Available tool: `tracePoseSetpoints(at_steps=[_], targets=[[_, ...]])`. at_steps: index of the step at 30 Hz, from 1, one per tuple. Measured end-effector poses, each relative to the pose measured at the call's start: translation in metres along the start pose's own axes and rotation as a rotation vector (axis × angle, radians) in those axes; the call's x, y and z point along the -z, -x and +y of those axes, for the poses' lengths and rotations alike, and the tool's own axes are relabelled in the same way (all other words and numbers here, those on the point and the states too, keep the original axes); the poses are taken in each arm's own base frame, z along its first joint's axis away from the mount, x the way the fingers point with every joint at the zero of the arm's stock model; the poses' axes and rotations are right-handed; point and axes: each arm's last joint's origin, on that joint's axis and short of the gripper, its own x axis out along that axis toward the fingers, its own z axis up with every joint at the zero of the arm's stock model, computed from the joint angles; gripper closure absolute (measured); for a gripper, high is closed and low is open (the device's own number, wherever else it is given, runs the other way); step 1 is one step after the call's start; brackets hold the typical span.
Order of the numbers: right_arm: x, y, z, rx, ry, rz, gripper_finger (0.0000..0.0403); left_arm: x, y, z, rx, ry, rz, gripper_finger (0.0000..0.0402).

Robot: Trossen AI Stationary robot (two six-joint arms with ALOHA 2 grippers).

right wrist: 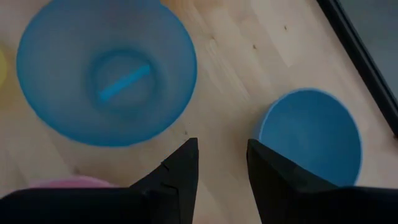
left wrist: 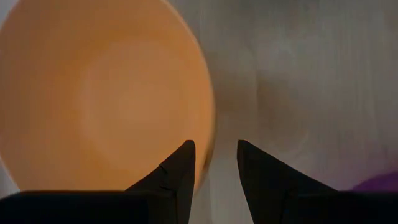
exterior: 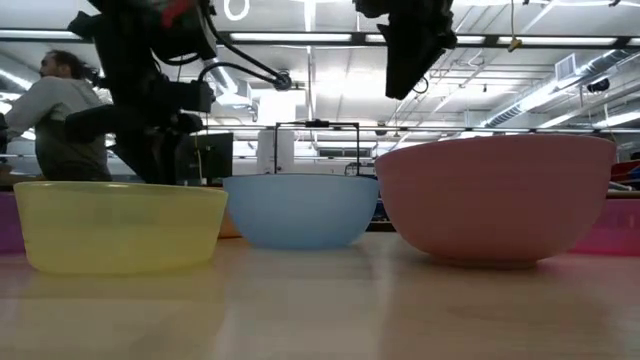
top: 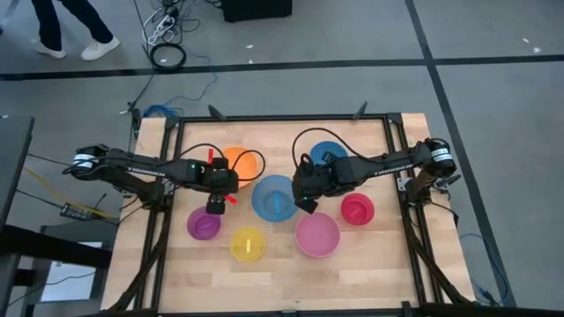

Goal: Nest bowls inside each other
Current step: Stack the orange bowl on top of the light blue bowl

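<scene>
Several bowls rest on their bases on the wooden table: orange [top: 240, 161], light blue [top: 275, 197], blue [top: 328, 154], red [top: 357, 209], pink [top: 317, 234], yellow [top: 248, 244] and purple [top: 204, 223]. My left gripper [left wrist: 212, 149] is open and points down at the orange bowl [left wrist: 99, 93]. One finger stands over the bowl's inside and the other outside its rim [left wrist: 210, 134]. My right gripper [right wrist: 222, 146] is open above bare table, between the light blue bowl [right wrist: 106, 68] and the blue bowl [right wrist: 311, 137], with nothing between its fingers. My left gripper comes from above with one finger [left wrist: 180, 163] inside the orange bowl's rim and the other outside it. I cannot tell whether either finger touches the rim. The bowl sits on the table.
A black frame [top: 282, 118] borders the table. In the low view the yellow [exterior: 120, 225], light blue [exterior: 300, 210] and pink [exterior: 495, 200] bowls stand in a row near the front. A person [exterior: 55, 110] is in the room behind, at the left.
</scene>
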Motion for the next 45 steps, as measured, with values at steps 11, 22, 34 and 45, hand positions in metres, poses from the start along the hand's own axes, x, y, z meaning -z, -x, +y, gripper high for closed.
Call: tracePoseSetpoints(at_steps=[11, 22, 34, 45], targets=[[0.014, 0.010, 0.014, -0.011, 0.019, 0.010, 0.0280, -0.013, -0.033, 0.002, -0.024, -0.013, 0.030, 0.0316], [0.022, 0.014, 0.011, 0.111, -0.004, -0.005, 0.0280, -0.056, 0.029, 0.023, -0.132, -0.037, -0.236, 0.0395], [0.060, 0.051, -0.004, 0.306, -0.195, -0.183, 0.0280, -0.106, 0.049, -0.009, 0.165, -0.041, -0.516, 0.0395], [0.074, 0.076, -0.019, 0.221, -0.295, -0.249, 0.0280, -0.108, 0.039, -0.034, 0.290, 0.073, -0.444, 0.0319]])
